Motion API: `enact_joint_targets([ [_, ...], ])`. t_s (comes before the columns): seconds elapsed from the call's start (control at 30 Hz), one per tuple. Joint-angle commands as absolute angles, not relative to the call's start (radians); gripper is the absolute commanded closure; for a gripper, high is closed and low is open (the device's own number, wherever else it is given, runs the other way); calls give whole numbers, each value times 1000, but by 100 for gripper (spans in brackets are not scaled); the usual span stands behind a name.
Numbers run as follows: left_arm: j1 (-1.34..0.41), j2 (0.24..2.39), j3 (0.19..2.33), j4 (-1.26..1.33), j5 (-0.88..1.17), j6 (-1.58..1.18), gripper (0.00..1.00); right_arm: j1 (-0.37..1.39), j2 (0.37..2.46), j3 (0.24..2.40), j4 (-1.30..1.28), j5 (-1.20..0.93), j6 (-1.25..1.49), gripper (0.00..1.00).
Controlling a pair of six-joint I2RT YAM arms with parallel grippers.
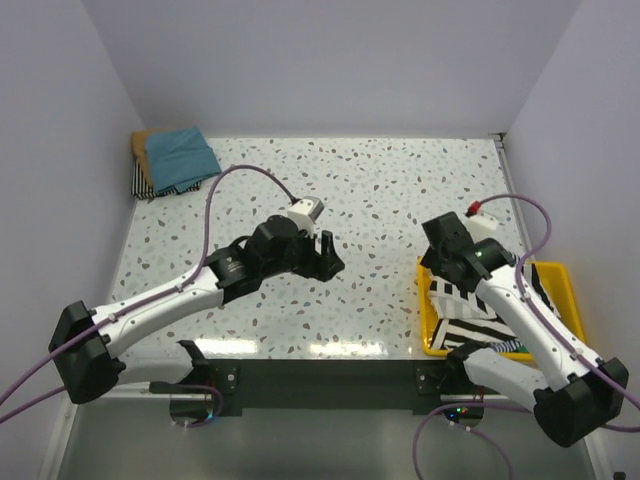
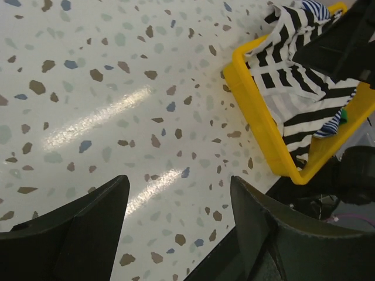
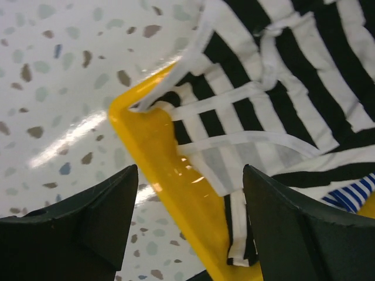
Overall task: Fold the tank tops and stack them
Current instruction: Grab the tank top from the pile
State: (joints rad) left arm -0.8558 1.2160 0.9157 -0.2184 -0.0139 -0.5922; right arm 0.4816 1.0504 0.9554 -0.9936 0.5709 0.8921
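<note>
Speckled table [image 1: 400, 180]; grippers [image 2: 179, 187] [image 3: 190, 175] spread wide, empty

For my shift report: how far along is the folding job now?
Done: a folded pile in the far left corner, teal tank top uppermost. In hand: nothing; the right gripper hangs open over the yellow tray, the left gripper over the table. Left: striped tank tops lying crumpled in the tray.
</note>
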Motion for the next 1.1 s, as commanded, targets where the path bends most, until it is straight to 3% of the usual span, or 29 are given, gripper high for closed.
enact_joint_targets([
  [0.0,-897,1157,910,-183,24,-598,26,398,996,901,-1140,666,965,24],
  [0.2,-897,1117,896,-196,34,-558,25,213,1054,850,-1016,494,899,27],
  [0.43,-896,1114,897,-207,54,-535,25,63,1229,807,-841,440,885,30],
  [0.73,-896,1114,908,-233,38,-512,25,11,1336,749,-718,402,887,35],
  [0.83,-896,1120,907,-233,38,-511,25,11,1312,730,-698,402,876,43],
  [0.93,-896,1123,899,-230,37,-511,25,11,1309,739,-713,408,864,66],
  [0.97,-896,1123,899,-230,37,-511,25,11,1304,741,-716,407,856,78],
  [1.07,-894,1123,891,-232,37,-511,25,9,1270,755,-739,407,842,96],
])
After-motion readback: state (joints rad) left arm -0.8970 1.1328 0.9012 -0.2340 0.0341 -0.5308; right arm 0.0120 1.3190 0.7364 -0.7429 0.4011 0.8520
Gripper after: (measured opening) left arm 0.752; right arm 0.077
